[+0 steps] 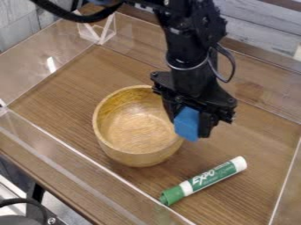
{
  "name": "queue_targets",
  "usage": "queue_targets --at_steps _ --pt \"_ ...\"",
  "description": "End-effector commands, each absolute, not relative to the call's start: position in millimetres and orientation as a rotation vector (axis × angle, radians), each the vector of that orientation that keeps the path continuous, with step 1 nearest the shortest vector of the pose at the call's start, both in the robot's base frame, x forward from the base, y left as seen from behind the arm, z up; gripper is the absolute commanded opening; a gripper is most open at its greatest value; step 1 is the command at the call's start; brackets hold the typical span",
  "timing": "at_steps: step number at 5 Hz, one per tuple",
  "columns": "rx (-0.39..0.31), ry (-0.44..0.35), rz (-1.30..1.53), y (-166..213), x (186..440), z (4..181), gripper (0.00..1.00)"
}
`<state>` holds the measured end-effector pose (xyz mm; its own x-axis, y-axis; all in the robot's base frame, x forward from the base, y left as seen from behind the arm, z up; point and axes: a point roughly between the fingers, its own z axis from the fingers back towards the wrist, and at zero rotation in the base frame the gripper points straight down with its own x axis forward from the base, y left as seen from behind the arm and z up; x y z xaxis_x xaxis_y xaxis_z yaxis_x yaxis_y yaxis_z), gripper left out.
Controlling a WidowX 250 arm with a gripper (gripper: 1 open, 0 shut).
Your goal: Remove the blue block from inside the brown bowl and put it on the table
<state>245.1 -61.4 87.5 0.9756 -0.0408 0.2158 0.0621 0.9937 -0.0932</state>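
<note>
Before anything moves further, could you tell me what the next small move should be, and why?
I would carry the blue block a little farther right, away from the brown wooden bowl, before lowering: the gripper holds it raised at the bowl's rim, and bare tabletop lies beyond.

You're operating a matte black, chunky, segmented arm (194, 53), and it's showing blocky joints and loosely looping black cables (73, 12).
</note>
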Motion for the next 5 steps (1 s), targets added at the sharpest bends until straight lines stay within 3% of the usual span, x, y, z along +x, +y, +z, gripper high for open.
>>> queue_targets --at_steps 1,2,3,5 --pt "-0.114 -0.248 -0.053 -68.0 251.9 92.8 0.00" --pt "-0.126 -0.250 -0.043 -70.9 254.6 89.0 0.00" --pt "-0.138 -0.250 -0.033 -73.9 256.9 84.8 1.00" --pt "-0.137 -0.240 -0.022 -69.9 256.8 91.4 1.00"
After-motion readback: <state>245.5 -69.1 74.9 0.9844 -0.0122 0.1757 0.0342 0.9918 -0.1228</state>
